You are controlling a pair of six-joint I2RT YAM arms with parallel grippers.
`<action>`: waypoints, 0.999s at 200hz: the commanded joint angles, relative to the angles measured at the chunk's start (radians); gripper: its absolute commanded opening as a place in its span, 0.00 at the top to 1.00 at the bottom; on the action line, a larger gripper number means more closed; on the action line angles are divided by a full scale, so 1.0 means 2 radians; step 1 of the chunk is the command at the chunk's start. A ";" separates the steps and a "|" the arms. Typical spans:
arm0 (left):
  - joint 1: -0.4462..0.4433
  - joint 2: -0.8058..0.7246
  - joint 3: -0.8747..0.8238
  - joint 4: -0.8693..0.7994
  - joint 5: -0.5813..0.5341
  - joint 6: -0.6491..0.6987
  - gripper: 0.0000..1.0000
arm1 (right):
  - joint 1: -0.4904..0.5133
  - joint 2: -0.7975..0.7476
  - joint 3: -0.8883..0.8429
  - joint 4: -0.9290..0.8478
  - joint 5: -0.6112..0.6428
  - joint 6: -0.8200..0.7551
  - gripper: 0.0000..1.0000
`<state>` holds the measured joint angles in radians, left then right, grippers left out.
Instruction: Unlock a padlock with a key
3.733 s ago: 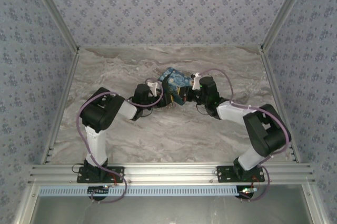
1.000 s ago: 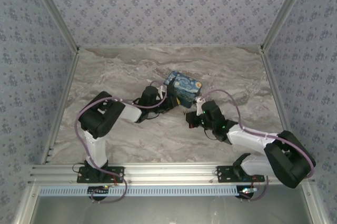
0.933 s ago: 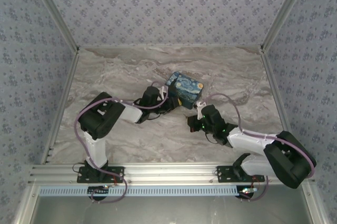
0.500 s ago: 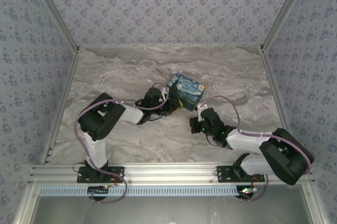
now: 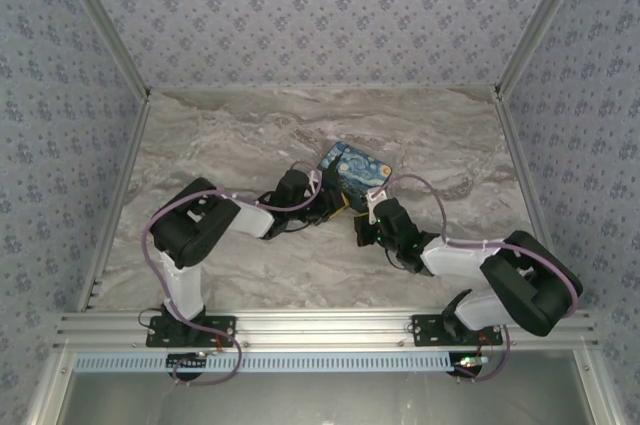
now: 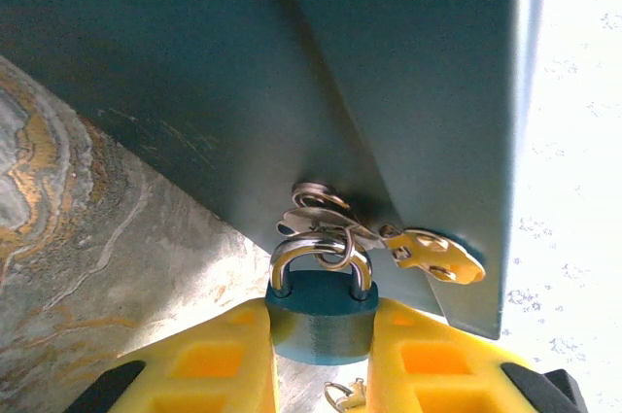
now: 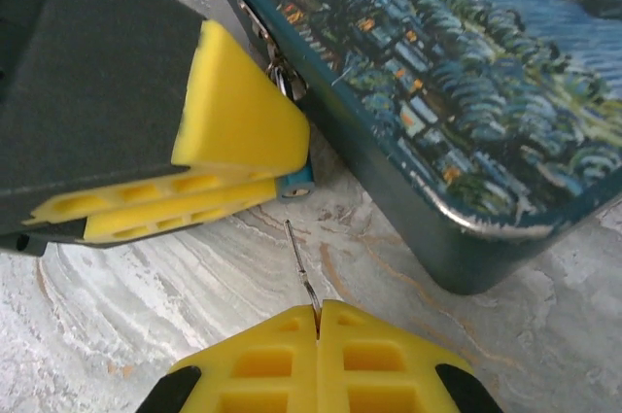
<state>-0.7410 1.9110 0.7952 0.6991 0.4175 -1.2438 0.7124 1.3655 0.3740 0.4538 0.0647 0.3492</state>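
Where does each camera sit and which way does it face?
Top external: above and behind the bases, looking down at the table; left arm and right arm meet at the box.
Left wrist: on left arm, facing the box wall; left gripper clamps padlock.
Right wrist: on right arm, facing the box; right gripper pinches key.
Shared: both wrist views show padlock and box.

Colours: padlock (image 6: pixel 322 321) blue body, silvery shackle; key (image 7: pixel 299 262) thin dark-grey metal; box (image 7: pixel 505 73) starry-night painting on lid, blues w/ yellow flecks, sides dark teal; fingers (image 7: pixel 243 121) yellow, both arms. table (image 5: pixel 230 135) grey-beige marble veining. walls (image 5: pixel 320 15) pale lilac, small floral repeat.
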 commanded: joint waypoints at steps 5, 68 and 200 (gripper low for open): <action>-0.003 -0.024 0.002 0.018 -0.002 -0.004 0.77 | 0.000 0.008 0.019 0.001 0.015 -0.014 1.00; -0.003 -0.024 0.001 0.018 -0.003 -0.005 0.77 | -0.001 0.026 0.033 -0.010 0.017 -0.016 1.00; -0.003 -0.023 0.000 0.019 -0.006 -0.006 0.78 | -0.001 0.035 0.033 -0.019 0.025 -0.011 1.00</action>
<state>-0.7410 1.9110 0.7952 0.6991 0.4107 -1.2510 0.7113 1.4231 0.4179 0.4366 0.0914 0.3313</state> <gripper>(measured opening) 0.227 0.057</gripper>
